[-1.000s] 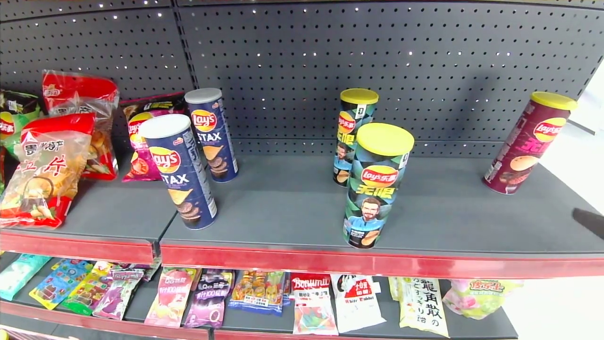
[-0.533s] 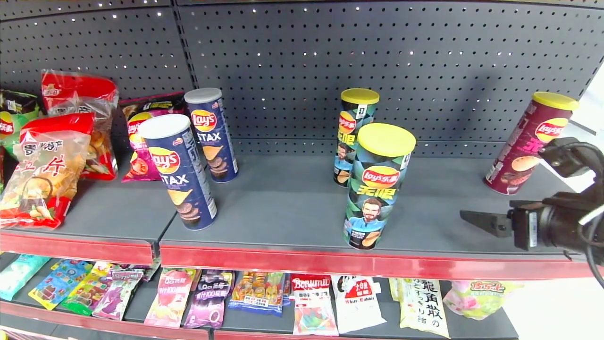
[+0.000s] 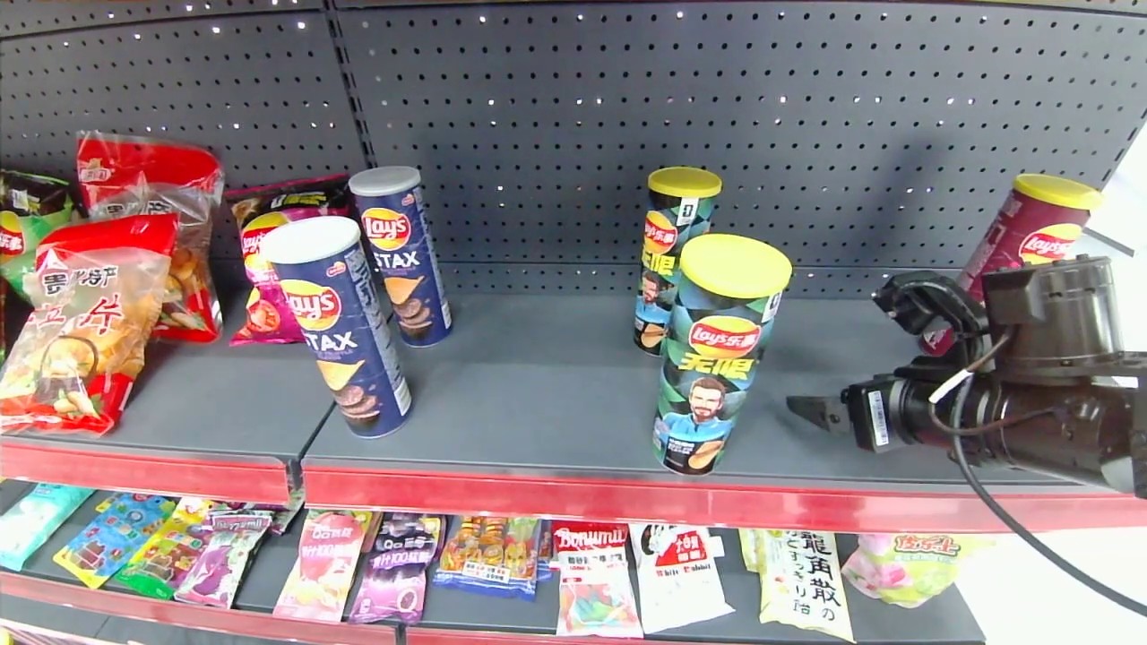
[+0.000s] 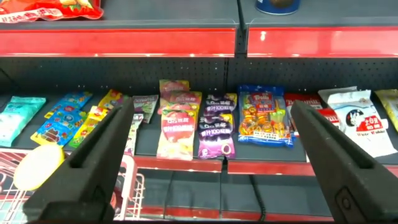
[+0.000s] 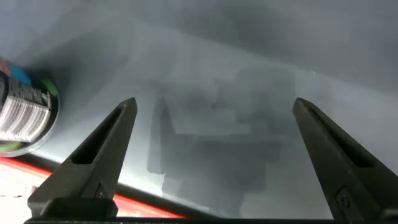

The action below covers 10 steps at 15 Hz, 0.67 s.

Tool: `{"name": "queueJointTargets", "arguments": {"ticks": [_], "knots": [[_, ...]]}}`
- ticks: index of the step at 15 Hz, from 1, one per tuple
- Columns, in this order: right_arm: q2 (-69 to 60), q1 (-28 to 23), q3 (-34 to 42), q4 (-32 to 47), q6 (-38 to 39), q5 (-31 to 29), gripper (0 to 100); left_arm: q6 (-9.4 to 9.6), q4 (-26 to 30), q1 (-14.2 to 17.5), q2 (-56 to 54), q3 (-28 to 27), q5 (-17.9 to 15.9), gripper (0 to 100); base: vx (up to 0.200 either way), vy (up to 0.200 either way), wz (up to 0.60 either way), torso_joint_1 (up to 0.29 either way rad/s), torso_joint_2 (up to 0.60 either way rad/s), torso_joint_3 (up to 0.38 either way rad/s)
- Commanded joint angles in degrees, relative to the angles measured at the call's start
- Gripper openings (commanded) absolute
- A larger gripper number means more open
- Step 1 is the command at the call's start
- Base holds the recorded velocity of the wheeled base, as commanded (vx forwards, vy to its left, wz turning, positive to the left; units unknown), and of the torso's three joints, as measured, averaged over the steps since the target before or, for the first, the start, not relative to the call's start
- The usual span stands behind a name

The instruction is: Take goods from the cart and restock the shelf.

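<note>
Moved since a second ago: my right gripper, from the far right edge to low over the upper shelf. Every can stayed put.

Upper shelf: grey deck, red front lip.
- Front green can: yellow lid, upright near the lip.
- Rear green can: upright behind the front one.
- Maroon can: yellow lid, at the right end, partly behind my right arm.
- Two blue cans: upright, left of centre.
- Snack bags: far left.

Right gripper: empty, fingers wide apart, just to the right of the front green can and not touching it.

Left gripper: empty, fingers wide apart, held before the lower shelf, which carries flat sweet packets. A corner of the white wire cart is close by, with a yellow round item beside the wire.
</note>
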Motion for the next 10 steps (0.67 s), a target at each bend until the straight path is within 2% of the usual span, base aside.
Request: {"name": "queueJointTargets", "arguments": {"ticks": [1, 10], "knots": [[2.47, 1.08, -1.26, 0.03, 0.03, -0.15, 100, 0.01, 0.01, -0.08, 0.2, 0.0, -0.01, 100, 0.0, 0.0, 0.0, 0.0, 0.0, 0.0], [2.64, 5.21, -1.17, 0.3, -0.06, -0.41, 100, -0.07, -0.08, -0.08, 0.2, 0.0, 0.08, 100, 0.0, 0.0, 0.0, 0.0, 0.0, 0.0]]}}
